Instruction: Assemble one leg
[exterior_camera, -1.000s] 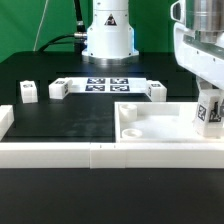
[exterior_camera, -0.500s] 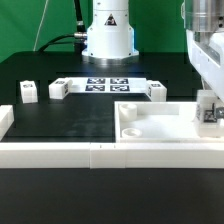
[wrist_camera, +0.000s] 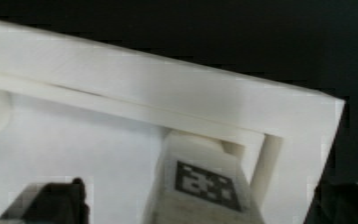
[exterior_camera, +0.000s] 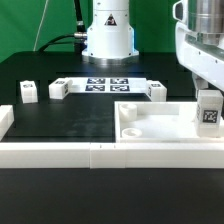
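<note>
- The exterior view shows the Franka arm's gripper [exterior_camera: 208, 100] lowered over the corner of the large white square tray-like piece [exterior_camera: 150, 125] at the exterior view's right; the leg [exterior_camera: 209, 112], a small white boxy post with a black-and-white tag on its face, stands upright at that corner, directly under the gripper.
- Jaw state: the fingers appear to flank the leg, but they have opened and released it.
- Progress, as a judgement: the leg has reached the tray-like piece's corner; whether it is seated in the corner hole or screwed home is not visible. Tightening probably remains.
- Other loose parts lie untouched on the black table [exterior_camera: 70, 115]: three more small white posts [exterior_camera: 27, 92], [exterior_camera: 57, 88], [exterior_camera: 155, 91] near the marker board [exterior_camera: 105, 84]. White rails [exterior_camera: 60, 153] border the near edge.
- The wrist view alone shows the tag of the leg [wrist_camera: 206, 185] close up, set against the inner corner of the tray-like piece's raised rim [wrist_camera: 247, 100], with dark fingertips [wrist_camera: 51, 205] at either side.
- The exterior view alone shows the arm's base, the remaining parts, and the tray's other corner holes.
</note>
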{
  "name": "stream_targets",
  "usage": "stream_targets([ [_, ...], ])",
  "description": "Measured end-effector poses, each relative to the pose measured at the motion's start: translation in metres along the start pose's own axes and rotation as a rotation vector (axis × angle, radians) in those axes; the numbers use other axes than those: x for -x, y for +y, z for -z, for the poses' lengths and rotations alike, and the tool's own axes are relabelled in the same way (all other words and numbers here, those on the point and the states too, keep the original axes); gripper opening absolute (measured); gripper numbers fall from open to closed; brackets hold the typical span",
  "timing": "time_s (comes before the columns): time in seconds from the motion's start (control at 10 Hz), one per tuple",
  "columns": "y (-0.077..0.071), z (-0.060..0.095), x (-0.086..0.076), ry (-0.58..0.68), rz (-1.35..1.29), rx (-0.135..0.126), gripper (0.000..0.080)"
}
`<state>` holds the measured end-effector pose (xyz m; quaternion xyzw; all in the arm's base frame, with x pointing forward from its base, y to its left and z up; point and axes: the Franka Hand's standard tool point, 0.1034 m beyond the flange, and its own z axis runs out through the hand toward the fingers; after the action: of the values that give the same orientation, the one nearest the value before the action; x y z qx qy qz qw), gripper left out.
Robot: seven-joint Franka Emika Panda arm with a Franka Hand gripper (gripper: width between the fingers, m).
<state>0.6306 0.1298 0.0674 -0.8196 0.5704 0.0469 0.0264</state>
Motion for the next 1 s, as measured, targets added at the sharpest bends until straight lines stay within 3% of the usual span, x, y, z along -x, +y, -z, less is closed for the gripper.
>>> stream_targets([
  [0.2,0.001,0.0,-0.002,-0.002,0.204,0.012,0.0648],
  [0.3,0.003,0.001,-0.003,0.0,0.347,0.042,0.0649],
  [0.4,0.002,0.003,-0.004,0.011,0.456,0.053,0.0649],
  [0.7,0.002,0.004,-0.006,0.014,0.744,0.061,0.0649],
  [0.8,0.001,0.004,-0.006,0.015,0.811,0.058,0.0649],
  [1.0,-0.001,0.004,-0.011,0.053,0.992,0.021,0.0649],
])
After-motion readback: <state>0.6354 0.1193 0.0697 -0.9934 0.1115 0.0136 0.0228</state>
